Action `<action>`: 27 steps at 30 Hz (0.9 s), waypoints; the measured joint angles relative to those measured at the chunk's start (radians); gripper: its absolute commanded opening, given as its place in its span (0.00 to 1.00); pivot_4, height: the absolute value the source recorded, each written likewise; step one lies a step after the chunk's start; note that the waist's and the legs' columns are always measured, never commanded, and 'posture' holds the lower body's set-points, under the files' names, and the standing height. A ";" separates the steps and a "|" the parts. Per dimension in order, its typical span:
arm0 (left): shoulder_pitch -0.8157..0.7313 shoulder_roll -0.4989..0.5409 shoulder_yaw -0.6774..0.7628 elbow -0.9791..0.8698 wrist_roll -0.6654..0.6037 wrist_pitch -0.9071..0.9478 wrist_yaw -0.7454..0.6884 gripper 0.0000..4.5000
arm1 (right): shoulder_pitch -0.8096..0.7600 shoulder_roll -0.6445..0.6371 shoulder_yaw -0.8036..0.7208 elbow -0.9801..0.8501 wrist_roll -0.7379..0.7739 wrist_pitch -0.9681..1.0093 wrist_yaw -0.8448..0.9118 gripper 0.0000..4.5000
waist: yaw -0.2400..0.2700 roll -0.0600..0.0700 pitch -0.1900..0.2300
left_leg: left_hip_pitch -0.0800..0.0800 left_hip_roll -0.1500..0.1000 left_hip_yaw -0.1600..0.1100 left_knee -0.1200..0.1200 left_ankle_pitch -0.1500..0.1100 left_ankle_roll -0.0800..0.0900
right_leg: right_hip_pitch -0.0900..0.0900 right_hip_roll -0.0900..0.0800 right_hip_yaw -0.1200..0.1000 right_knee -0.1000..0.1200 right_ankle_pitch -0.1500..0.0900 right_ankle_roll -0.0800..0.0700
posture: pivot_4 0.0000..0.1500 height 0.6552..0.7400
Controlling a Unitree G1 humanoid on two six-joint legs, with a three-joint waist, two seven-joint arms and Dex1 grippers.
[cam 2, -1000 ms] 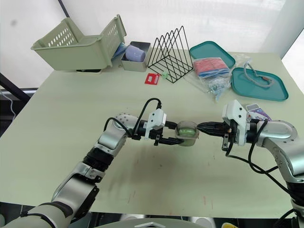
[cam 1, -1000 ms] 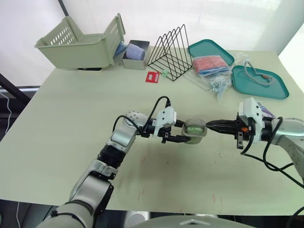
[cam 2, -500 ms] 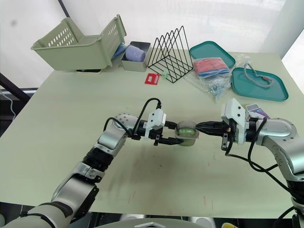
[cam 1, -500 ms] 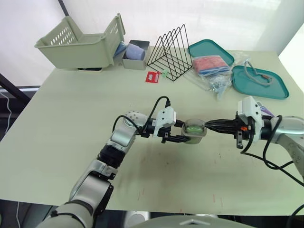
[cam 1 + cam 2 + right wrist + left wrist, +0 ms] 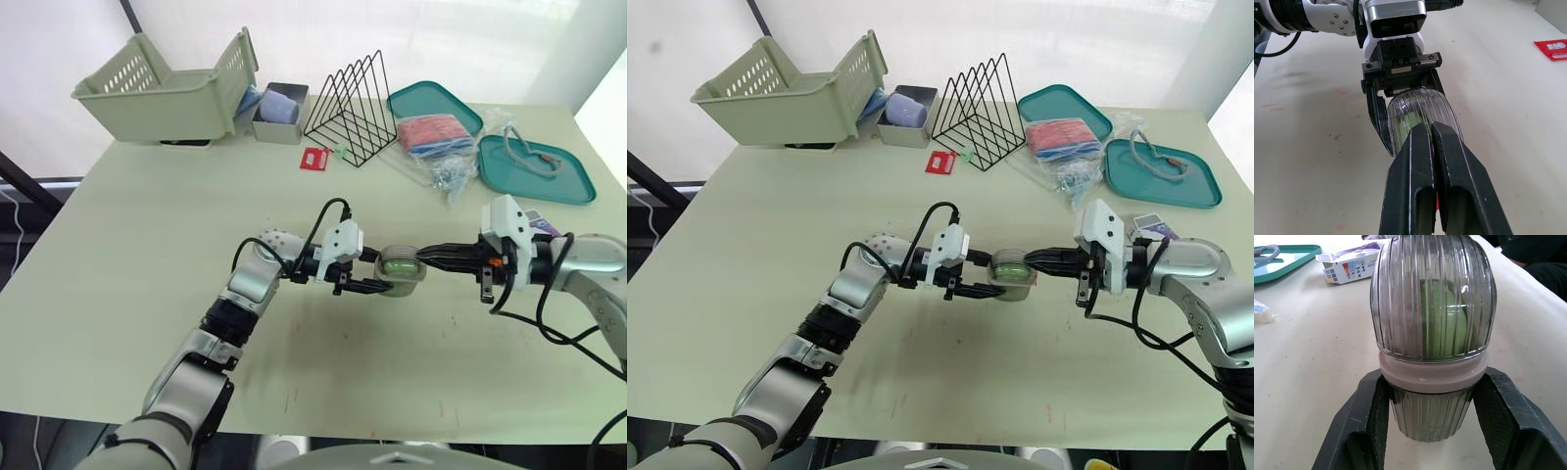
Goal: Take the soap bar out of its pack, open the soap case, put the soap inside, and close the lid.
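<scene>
I see my left gripper (image 5: 384, 282) clamped on the lower half of the soap case (image 5: 1430, 417), held over the middle of the table (image 5: 147, 245) with the green soap (image 5: 1442, 318) inside and the ribbed lid (image 5: 1422, 108) on, while my right gripper (image 5: 1431, 128), fingers pressed together, touches the lid with its tips.

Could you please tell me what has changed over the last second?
The right gripper, fingers shut, has edged toward the robot's left, closer against the lid end of the soap case. The left gripper keeps its hold on the case's base, with the green soap inside. Nothing else has shifted.
</scene>
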 measured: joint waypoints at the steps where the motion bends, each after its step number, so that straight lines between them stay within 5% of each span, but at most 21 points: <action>1: 0.000 0.000 0.000 0.000 0.000 0.000 0.000 0.45 | 0.000 0.000 0.001 -0.001 -0.003 -0.002 -0.001 0.02 | 0.000 0.000 0.000 | 0.000 0.000 0.000 0.000 0.000 0.000 | 0.000 0.000 0.000 0.000 0.000 0.000 | 1.00 1.00; 27: 0.005 0.001 0.000 -0.004 -0.001 0.000 0.000 0.45 | -0.013 -0.008 -0.044 -0.010 0.061 0.022 -0.006 0.02 | 0.001 0.000 0.000 | 0.000 0.000 0.000 0.000 0.000 0.000 | 0.000 0.000 0.000 0.000 0.000 0.000 | 1.00 1.00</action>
